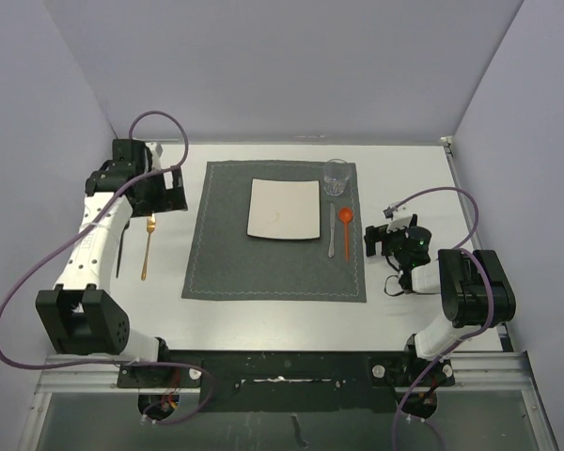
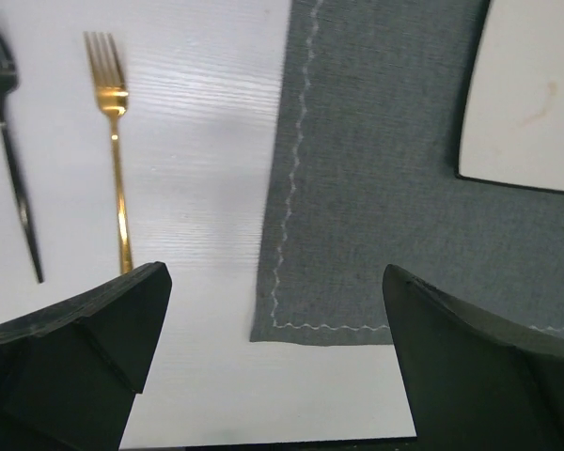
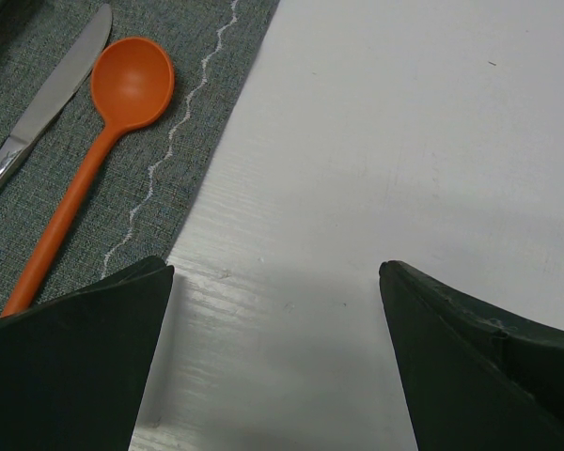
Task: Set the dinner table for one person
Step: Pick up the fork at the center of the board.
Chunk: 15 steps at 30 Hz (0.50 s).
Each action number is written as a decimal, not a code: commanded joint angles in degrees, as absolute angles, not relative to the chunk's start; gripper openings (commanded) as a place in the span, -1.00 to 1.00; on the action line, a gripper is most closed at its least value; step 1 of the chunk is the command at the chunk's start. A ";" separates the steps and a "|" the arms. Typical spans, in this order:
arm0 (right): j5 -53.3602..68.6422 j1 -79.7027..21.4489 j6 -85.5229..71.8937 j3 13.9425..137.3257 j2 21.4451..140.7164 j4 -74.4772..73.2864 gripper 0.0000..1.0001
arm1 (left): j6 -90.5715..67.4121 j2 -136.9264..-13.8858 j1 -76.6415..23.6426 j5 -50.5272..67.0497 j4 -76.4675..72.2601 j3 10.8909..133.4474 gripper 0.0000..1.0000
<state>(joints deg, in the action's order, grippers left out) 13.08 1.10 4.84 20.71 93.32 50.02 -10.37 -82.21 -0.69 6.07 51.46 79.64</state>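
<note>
The dinner table [image 1: 423, 188] is a white tabletop with a dark grey placemat [image 1: 274, 254] at its middle. On the mat lie a square white plate [image 1: 284, 209], a clear glass [image 1: 336, 177], a knife [image 1: 332, 230] and an orange spoon [image 1: 346, 225]. A gold fork [image 1: 148, 246] and a black fork [image 1: 122, 252] lie on the bare table left of the mat. My left gripper [image 1: 174, 188] hangs open near the forks, short of the mat's far left corner. My right gripper [image 1: 378, 240] is open just right of the mat. Nothing sits between the jaws of either gripper [image 2: 274, 274] [image 3: 275, 268].
Grey walls close in the table on the left, right and far sides. In the right wrist view the spoon [image 3: 113, 122] and knife [image 3: 47, 103] lie on the mat to the upper left. The left wrist view shows the gold fork [image 2: 117, 169], the black fork [image 2: 14, 178] and a plate corner [image 2: 531, 94].
</note>
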 commanded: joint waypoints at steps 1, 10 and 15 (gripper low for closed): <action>13.44 1.41 4.74 22.19 93.10 52.83 0.96 | -10.25 -87.83 -0.53 -7.59 60.29 84.98 0.96; 13.45 1.41 4.70 22.15 93.10 52.91 0.96 | -11.72 -94.05 3.18 -14.60 60.99 84.73 0.96; 13.45 1.40 4.70 22.15 93.08 52.91 0.96 | -8.74 -101.76 10.34 -4.58 64.07 91.52 0.85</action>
